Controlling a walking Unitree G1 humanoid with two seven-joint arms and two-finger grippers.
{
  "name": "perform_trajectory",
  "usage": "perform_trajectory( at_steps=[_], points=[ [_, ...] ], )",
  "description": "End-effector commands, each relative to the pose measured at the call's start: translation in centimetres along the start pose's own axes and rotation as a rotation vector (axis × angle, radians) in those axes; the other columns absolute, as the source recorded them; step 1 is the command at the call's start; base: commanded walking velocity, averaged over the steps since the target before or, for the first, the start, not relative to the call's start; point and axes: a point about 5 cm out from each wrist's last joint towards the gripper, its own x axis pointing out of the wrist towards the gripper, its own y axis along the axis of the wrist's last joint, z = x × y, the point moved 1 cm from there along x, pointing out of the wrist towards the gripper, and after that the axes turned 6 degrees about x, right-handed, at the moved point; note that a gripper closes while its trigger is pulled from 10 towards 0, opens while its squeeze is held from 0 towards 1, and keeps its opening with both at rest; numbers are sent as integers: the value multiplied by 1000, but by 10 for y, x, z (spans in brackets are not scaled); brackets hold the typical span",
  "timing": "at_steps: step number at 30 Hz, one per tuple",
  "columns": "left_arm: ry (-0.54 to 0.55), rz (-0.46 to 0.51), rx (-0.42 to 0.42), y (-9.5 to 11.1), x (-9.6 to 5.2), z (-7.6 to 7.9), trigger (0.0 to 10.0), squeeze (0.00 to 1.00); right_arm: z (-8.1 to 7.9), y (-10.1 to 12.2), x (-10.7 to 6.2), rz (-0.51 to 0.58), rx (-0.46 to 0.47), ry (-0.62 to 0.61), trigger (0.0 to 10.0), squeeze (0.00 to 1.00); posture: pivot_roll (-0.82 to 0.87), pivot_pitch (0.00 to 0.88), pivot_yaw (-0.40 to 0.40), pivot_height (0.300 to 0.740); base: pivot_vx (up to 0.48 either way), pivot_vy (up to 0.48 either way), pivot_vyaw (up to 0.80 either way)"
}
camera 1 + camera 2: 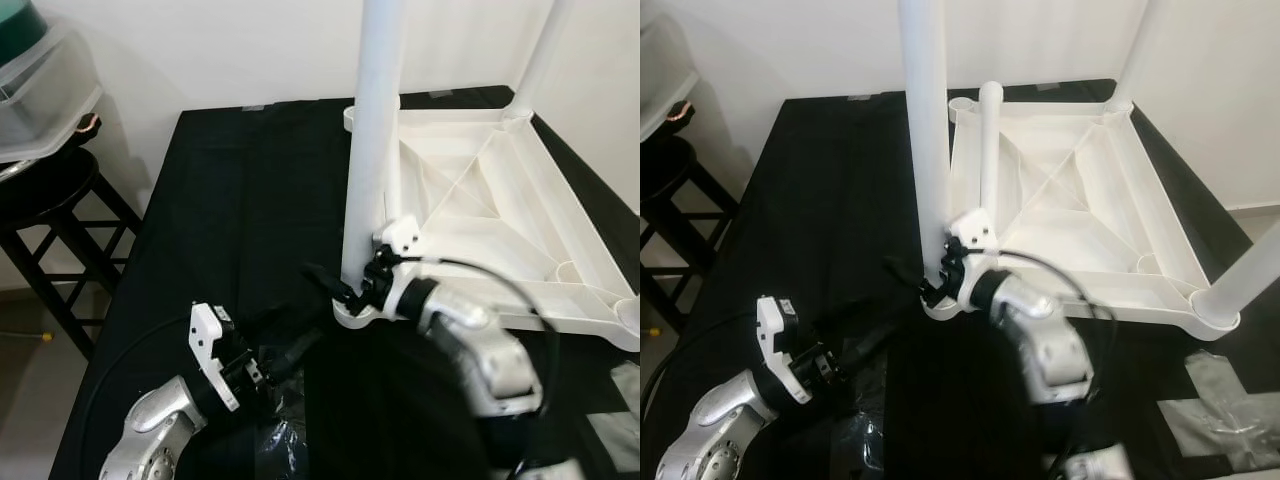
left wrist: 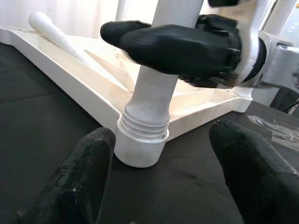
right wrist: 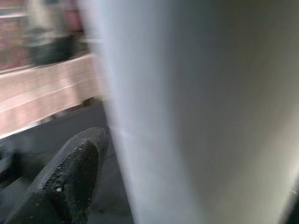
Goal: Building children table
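A white leg [image 1: 375, 150] stands in the near corner socket [image 2: 140, 147] of the upturned tabletop [image 1: 500, 190] on the black surface [image 1: 230, 200], the right end effector [image 1: 352, 290] pinching its base, likely to twist it tight, while the left end effector [image 2: 159, 163] waits spread just beside that socket.

Home room – white wall [image 1: 240, 50]; black stool [image 1: 45, 215], storage bin [image 1: 40, 85]

The inverted tabletop [image 1: 1110, 210] lies on the table [image 1: 240, 200], toward its right. A leg [image 1: 923, 130] stands upright in the near-left corner socket [image 2: 140, 144]. A stool [image 1: 50, 200] stands left of the table.
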Motion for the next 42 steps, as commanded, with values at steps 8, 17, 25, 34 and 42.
perform_trajectory(
  at_steps=[8, 17, 25, 34, 42],
  points=[
    [2, -5, -14, -4, -2, 3, 10000, 0, 21, 5, -1, -91, -27, 232, 10000, 0, 27, 157, 29, 740, 0, 0, 0],
    [1, -5, -14, -3, -2, 3, 10000, 0, 31, 19, -3, -100, -5, 352, 0, 0, 30, 160, 28, 740, 0, 0, 0],
    [2, -3, -14, -2, -2, 3, 10000, 0, 35, 13, -10, -112, -6, 358, 0, 0, 24, 166, 32, 740, 0, 0, 0],
    [5, -3, -13, 0, -6, 0, 10000, 0, 31, -40, -19, -100, 111, -545, 0, 0, 0, 180, 32, 740, 0, 0, 0],
    [-1, -6, -13, 0, -4, -1, 10000, 0, -12, -63, -7, -213, 70, -537, 0, 0, -4, 179, 42, 740, 0, 0, 0]
  ],
)
